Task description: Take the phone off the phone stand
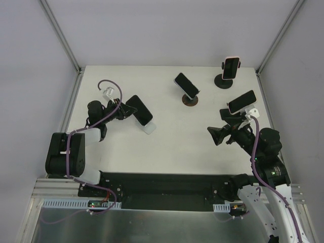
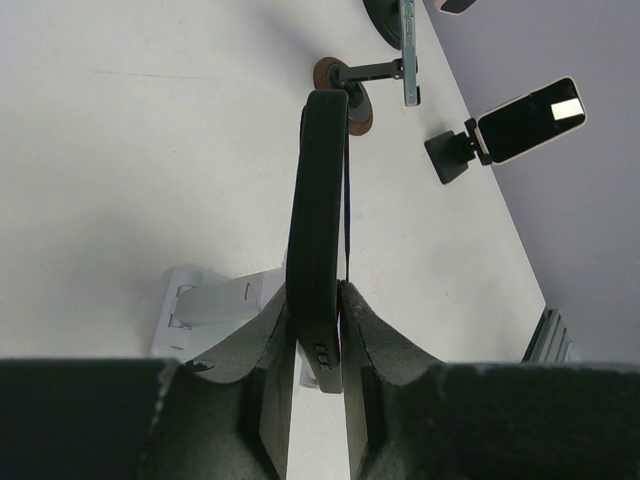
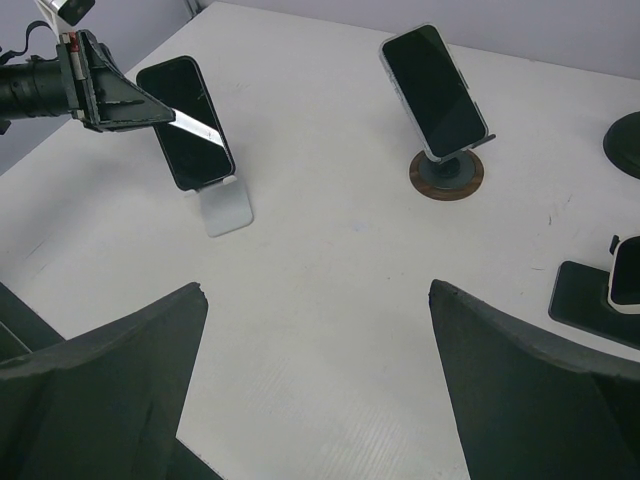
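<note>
Left gripper [image 1: 127,108] is clenching the phone [image 1: 140,110], with one finger lying on the screen side and one on the back. In the left wrist view the fingers [image 2: 262,360] are pressing on both faces of the dark case, which is showing edge-on, so the screen is not visible there. The phone is leaning over the white stand [image 1: 149,127], and in the right wrist view its lower edge is meeting the top of that stand. Whether it is resting on the ledge or just clear of it cannot be told. In the top view the phone is covering most of the stand.

Right gripper [image 3: 318,290] is hovering well to the right of the white stand with its jaws spread wide and nothing between them. Only the finger ends are showing in its own camera.

On the table [image 1: 167,147], beyond and to the right of the white stand, a second phone [image 1: 187,86] is leaning on a post with a round brown base [image 1: 191,100]. Farther right of the white stand, a third phone [image 1: 242,102] is sitting on a black holder that the right arm is partly hiding from above. The right wrist view is cutting this phone off at the frame edge. Farthest from the white stand, a fourth phone [image 1: 231,68] is standing upright on a black disc [image 1: 223,81].
</note>
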`<control>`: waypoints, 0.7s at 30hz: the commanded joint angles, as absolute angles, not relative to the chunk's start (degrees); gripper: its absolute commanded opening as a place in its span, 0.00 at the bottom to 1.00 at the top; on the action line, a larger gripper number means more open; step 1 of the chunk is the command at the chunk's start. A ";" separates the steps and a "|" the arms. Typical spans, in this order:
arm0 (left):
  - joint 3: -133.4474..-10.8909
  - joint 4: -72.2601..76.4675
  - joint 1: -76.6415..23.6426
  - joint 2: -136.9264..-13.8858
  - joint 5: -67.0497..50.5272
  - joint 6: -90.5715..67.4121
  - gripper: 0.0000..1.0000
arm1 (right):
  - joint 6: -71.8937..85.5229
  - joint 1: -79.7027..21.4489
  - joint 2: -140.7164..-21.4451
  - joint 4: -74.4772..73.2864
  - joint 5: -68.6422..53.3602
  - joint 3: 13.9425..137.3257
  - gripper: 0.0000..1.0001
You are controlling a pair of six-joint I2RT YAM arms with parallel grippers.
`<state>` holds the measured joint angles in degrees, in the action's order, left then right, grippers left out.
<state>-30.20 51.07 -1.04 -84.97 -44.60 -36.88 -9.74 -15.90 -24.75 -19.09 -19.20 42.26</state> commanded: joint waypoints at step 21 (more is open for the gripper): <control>-32.08 44.91 -0.44 -77.17 -37.79 -34.71 0.53 | -10.81 -16.26 -25.23 -16.17 -23.03 42.28 0.96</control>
